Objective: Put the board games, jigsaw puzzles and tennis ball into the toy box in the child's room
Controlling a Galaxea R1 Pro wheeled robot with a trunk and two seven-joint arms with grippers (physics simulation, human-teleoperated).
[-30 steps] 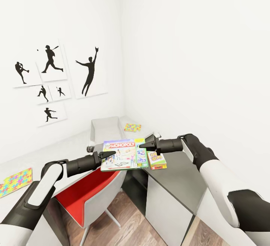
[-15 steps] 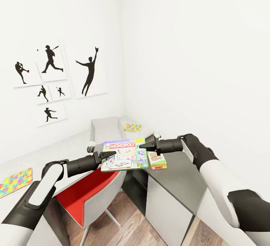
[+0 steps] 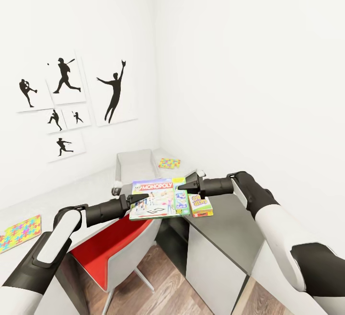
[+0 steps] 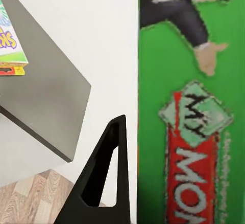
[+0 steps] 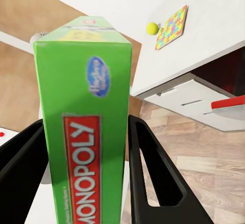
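Observation:
A flat Monopoly board game [image 3: 154,199] hangs level in the air between my two arms, above a red chair. My left gripper [image 3: 142,197] is shut on its left edge, and one finger [image 4: 104,178] shows beside the green box [image 4: 189,106]. My right gripper [image 3: 185,186] is shut on the box's right edge, its fingers on both sides of the green side panel [image 5: 84,132]. A small white-green board game [image 3: 200,205] lies on the dark cabinet. The light grey toy box [image 3: 135,164] stands on the table [image 3: 86,185], with a jigsaw puzzle [image 3: 169,163] to the right of it and another [image 3: 19,232] at far left. The tennis ball [image 5: 152,28] lies beside a puzzle [image 5: 171,26].
A red-seated chair [image 3: 112,245] with a grey shell stands under the held box, between the table and the dark grey cabinet [image 3: 225,228]. White walls close the corner behind, with black silhouette pictures [image 3: 67,99] on the left wall. Wood floor [image 3: 163,286] shows below.

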